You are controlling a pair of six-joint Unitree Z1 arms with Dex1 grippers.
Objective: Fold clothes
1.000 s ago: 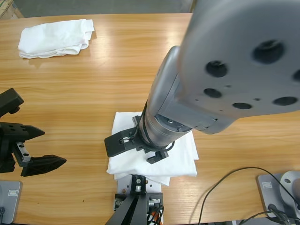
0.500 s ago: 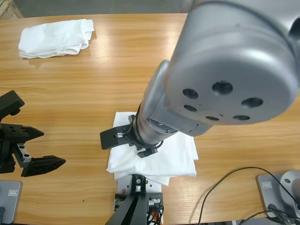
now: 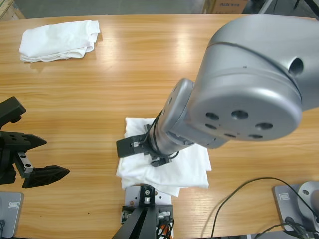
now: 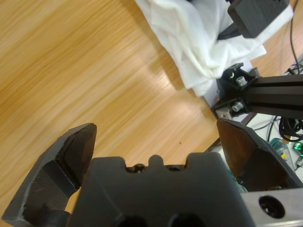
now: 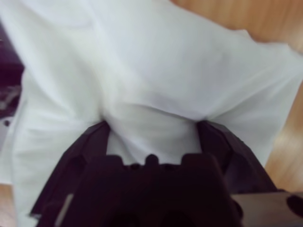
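A folded white T-shirt (image 3: 189,164) lies at the table's near edge, middle. My right gripper (image 3: 144,153) comes down on its left part from the big silver arm (image 3: 249,89) overhead. In the right wrist view the gripper (image 5: 150,118) has its jaws spread and their tips are buried in the cloth (image 5: 165,56), which bunches up between them. My left gripper (image 3: 56,156) stands open at the left edge over bare wood, holding nothing. The left wrist view shows its jaws wide apart (image 4: 156,127), with the T-shirt (image 4: 199,38) and the right gripper's black jaw (image 4: 258,16) ahead.
A folded white bundle (image 3: 57,40) of clothes lies at the far left corner. The right arm's silver elbow hides much of the table's right half. A black cable (image 3: 239,191) curls at the near right.
The right gripper slid a little left, then back right on the T-shirt, and its jaws narrowed slightly. The shirt's left edge shifted and wrinkled. The left gripper stayed still.
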